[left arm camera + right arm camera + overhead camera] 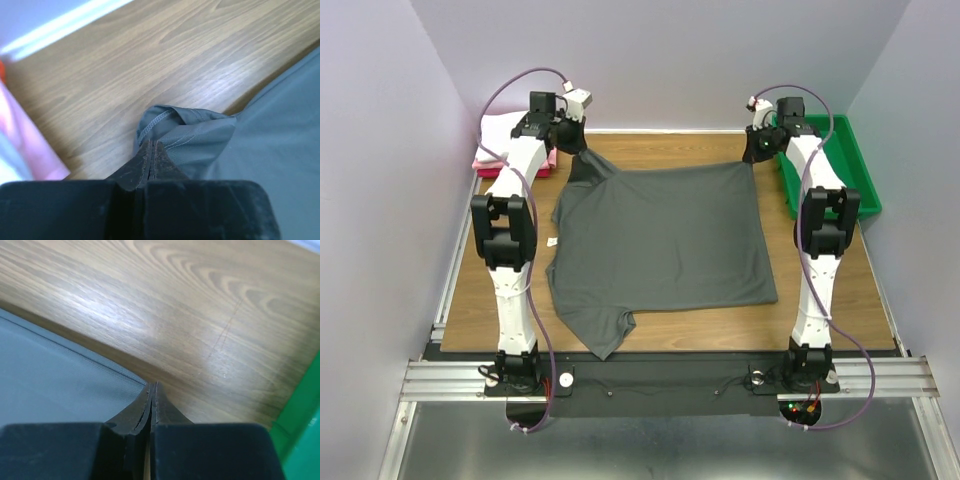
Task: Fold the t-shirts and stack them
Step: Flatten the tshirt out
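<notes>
Left gripper (582, 150) is squeezed shut on the far left tip of the grey shirt (660, 235). A little bunch of cloth with a stitched edge pokes out past its tips. Right gripper (753, 155) is squeezed shut too, at the far right corner, and it looks like it has a small pinch of the thin edge.

The shirt's far edge is held up off the wooden table (720, 325) between the two arms, while the near part lies on the table. Folded white and pink shirts (495, 140) sit at the far left, and a green tray (850, 175) is at the far right.

I think the shirt is light and very soft. It will flop and sag in the middle when lifted, so both ends should move together. The thick stitched edge is a good place to hold, since thin cloth can slip out of a small pinch
</notes>
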Available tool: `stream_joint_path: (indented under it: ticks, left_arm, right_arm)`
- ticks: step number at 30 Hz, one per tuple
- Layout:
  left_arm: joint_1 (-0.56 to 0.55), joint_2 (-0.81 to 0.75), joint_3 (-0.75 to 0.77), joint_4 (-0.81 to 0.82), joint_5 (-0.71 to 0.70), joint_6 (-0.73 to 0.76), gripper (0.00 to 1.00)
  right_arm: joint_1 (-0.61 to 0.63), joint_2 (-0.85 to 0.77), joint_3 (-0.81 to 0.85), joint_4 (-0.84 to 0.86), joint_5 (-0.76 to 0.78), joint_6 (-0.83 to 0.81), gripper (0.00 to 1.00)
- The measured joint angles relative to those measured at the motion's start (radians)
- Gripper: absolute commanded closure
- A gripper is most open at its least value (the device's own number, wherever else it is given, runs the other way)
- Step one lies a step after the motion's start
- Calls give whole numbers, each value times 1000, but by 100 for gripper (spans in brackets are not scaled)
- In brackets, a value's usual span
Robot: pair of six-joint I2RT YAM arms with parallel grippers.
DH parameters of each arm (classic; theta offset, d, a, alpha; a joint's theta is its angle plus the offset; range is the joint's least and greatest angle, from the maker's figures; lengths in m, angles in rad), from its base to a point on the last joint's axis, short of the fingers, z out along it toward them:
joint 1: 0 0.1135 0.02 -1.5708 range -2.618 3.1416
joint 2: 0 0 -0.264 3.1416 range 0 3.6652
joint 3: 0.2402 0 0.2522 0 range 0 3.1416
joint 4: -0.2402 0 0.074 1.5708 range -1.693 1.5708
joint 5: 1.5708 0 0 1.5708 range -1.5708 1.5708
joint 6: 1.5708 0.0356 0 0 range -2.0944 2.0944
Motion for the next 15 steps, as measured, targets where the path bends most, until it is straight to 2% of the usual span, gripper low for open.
stream_joint_path:
  ticks: [4, 15]
  left_arm:
    - [-2, -98, -72, 5, 2, 38, 100]
    - [-10, -213, -312, 23, -31, 92, 100]
  right_arm:
    - [0, -54, -40, 2, -10, -8, 99]
    - [0, -136, -196, -2, -23, -57, 99]
